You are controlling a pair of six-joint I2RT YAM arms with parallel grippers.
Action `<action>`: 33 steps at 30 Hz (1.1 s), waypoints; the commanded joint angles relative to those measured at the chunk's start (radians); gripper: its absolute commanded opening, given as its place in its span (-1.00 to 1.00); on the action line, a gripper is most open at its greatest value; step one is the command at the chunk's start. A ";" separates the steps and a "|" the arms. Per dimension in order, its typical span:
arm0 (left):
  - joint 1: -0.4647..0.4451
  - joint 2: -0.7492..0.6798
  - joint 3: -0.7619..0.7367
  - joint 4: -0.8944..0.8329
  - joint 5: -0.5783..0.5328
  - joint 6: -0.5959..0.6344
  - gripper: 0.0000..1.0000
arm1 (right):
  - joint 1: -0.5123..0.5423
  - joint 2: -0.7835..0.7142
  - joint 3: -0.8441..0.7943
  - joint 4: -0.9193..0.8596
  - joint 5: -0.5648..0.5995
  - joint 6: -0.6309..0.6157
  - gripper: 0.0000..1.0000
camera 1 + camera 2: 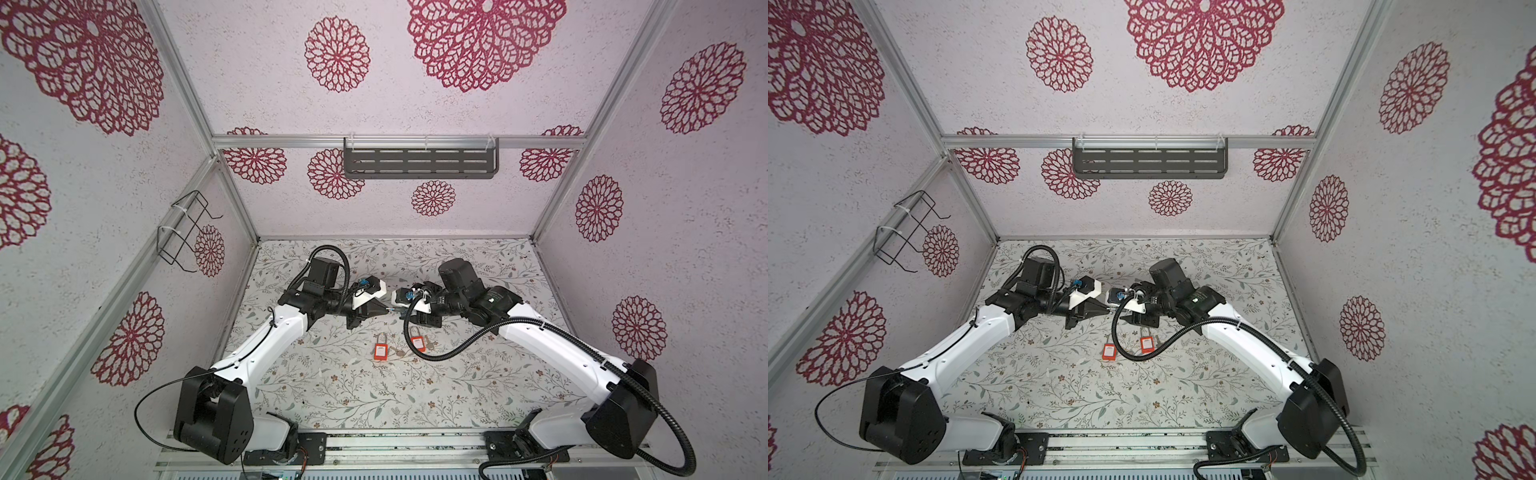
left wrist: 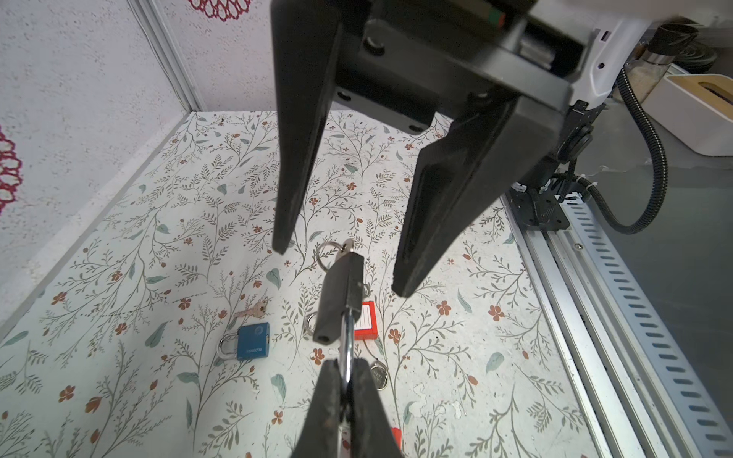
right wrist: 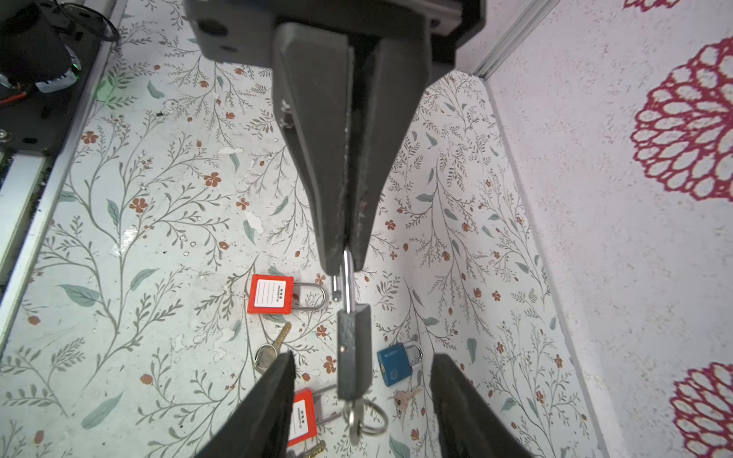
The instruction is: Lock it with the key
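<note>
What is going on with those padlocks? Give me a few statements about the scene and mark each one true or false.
1. The left gripper pinches the metal loop of the black padlock. True.
2. A key sticks out of the black padlock at the end away from the loop. True.
3. The right gripper is clamped on that key. False: its fingers stand apart on either side of the padlock's key end.
4. The black padlock's loop is snapped shut. False: one end of the loop hangs free of the body.
5. A blue padlock lies on the table. True.
</note>
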 commanded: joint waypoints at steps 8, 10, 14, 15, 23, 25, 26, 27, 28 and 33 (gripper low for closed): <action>-0.002 -0.083 -0.025 0.082 0.037 -0.080 -1.00 | -0.026 0.008 0.100 -0.198 -0.019 0.050 0.12; -0.005 -0.093 -0.035 0.087 0.040 -0.088 -1.00 | -0.026 0.024 0.111 -0.198 -0.029 0.054 0.08; -0.012 -0.106 -0.060 0.107 0.041 -0.102 -1.00 | -0.026 0.065 0.148 -0.199 -0.055 0.057 0.01; -0.015 -0.109 -0.066 0.113 0.039 -0.106 -1.00 | -0.026 0.076 0.159 -0.203 -0.067 0.057 -0.02; -0.021 -0.111 -0.074 0.178 0.036 -0.143 -1.00 | -0.026 0.136 0.220 -0.245 -0.142 0.056 -0.23; -0.024 -0.108 -0.075 0.185 0.040 -0.146 -1.00 | -0.026 0.141 0.221 -0.249 -0.141 0.054 -0.30; -0.024 -0.106 -0.075 0.187 0.040 -0.148 -1.00 | -0.026 0.141 0.219 -0.251 -0.139 0.054 -0.31; -0.023 -0.105 -0.074 0.187 0.042 -0.148 -1.00 | -0.026 0.141 0.217 -0.251 -0.138 0.053 -0.33; -0.024 -0.104 -0.074 0.189 0.044 -0.148 -1.00 | -0.026 0.141 0.218 -0.251 -0.138 0.052 -0.39; -0.023 -0.101 -0.076 0.187 0.045 -0.148 -1.00 | -0.026 0.138 0.213 -0.240 -0.165 0.045 -0.57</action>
